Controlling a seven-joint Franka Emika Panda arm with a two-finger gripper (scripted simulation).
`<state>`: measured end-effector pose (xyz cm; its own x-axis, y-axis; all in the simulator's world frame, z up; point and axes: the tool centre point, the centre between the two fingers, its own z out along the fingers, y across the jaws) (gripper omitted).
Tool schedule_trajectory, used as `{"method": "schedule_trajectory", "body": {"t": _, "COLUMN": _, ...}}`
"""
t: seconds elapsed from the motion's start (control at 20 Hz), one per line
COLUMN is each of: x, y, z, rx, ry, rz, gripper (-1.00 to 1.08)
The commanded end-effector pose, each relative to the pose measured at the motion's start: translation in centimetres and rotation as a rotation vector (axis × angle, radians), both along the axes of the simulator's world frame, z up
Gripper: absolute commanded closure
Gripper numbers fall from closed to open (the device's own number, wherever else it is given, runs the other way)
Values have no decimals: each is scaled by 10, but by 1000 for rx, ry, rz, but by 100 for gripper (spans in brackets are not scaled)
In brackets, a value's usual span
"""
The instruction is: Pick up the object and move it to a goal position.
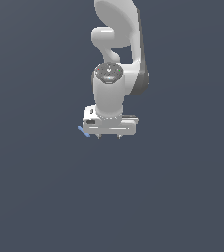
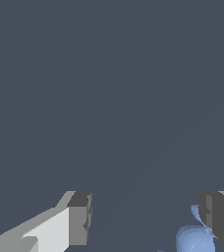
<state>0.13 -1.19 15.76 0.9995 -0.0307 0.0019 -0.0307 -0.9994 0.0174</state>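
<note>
The object (image 1: 83, 131) is a small light-blue piece; in the exterior view only a thin slanted bar of it shows, at the left side of the hand. In the wrist view the object (image 2: 193, 238) is a rounded blue blob at the picture's edge, right by one fingertip (image 2: 213, 216), which hides part of it. The other fingertip (image 2: 79, 219) stands far off with bare floor between. My gripper (image 2: 147, 219) is open and grips nothing. In the exterior view the gripper (image 1: 109, 136) hangs low under the white arm, the object just off to the view's left.
A plain dark grey-blue floor (image 1: 45, 197) fills both views. The arm's white links (image 1: 116, 44) rise behind the hand in the exterior view. No goal marker shows.
</note>
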Motion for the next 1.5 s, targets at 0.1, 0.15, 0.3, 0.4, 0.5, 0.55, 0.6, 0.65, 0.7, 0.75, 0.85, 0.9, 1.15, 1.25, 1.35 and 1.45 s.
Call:
{"method": "schedule_trajectory", "body": {"t": 0.1, "x": -3, "y": 0, "z": -6, "rx": -7, "ry": -1, "rz": 12, "gripper": -60}}
{"method": "schedule_trajectory", "body": {"t": 0.15, "x": -4, "y": 1, "z": -9, "rx": -10, "ry": -1, "rz": 17, "gripper": -60}}
{"method": "schedule_trajectory", "body": {"t": 0.3, "x": -9, "y": 1, "z": -19, "rx": -21, "ry": -3, "rz": 36, "gripper": -60}}
{"method": "schedule_trajectory", "body": {"t": 0.4, "x": -14, "y": 1, "z": -27, "rx": -31, "ry": -4, "rz": 53, "gripper": -60}}
{"method": "schedule_trajectory", "body": {"t": 0.5, "x": -20, "y": 1, "z": -37, "rx": -44, "ry": -7, "rz": 73, "gripper": -60}}
{"method": "schedule_trajectory", "body": {"t": 0.55, "x": -23, "y": 0, "z": -42, "rx": -51, "ry": -8, "rz": 85, "gripper": -60}}
{"method": "schedule_trajectory", "body": {"t": 0.6, "x": -27, "y": 0, "z": -47, "rx": -58, "ry": -9, "rz": 97, "gripper": -60}}
{"method": "schedule_trajectory", "body": {"t": 0.65, "x": -31, "y": 0, "z": -53, "rx": -67, "ry": -11, "rz": 110, "gripper": -60}}
{"method": "schedule_trajectory", "body": {"t": 0.7, "x": -35, "y": -1, "z": -58, "rx": -76, "ry": -13, "rz": 124, "gripper": -60}}
{"method": "schedule_trajectory", "body": {"t": 0.75, "x": -39, "y": -2, "z": -64, "rx": -85, "ry": -15, "rz": 139, "gripper": -60}}
{"method": "schedule_trajectory", "body": {"t": 0.85, "x": -49, "y": -4, "z": -76, "rx": -106, "ry": -19, "rz": 171, "gripper": -60}}
{"method": "schedule_trajectory", "body": {"t": 0.9, "x": -54, "y": -5, "z": -81, "rx": -117, "ry": -22, "rz": 188, "gripper": -60}}
{"method": "schedule_trajectory", "body": {"t": 1.15, "x": -80, "y": -13, "z": -103, "rx": -173, "ry": -36, "rz": 271, "gripper": -60}}
{"method": "schedule_trajectory", "body": {"t": 1.25, "x": -90, "y": -17, "z": -109, "rx": -197, "ry": -43, "rz": 305, "gripper": -60}}
{"method": "schedule_trajectory", "body": {"t": 1.35, "x": -100, "y": -21, "z": -114, "rx": -221, "ry": -51, "rz": 339, "gripper": -60}}
{"method": "schedule_trajectory", "body": {"t": 1.45, "x": -111, "y": -25, "z": -118, "rx": -246, "ry": -59, "rz": 374, "gripper": -60}}
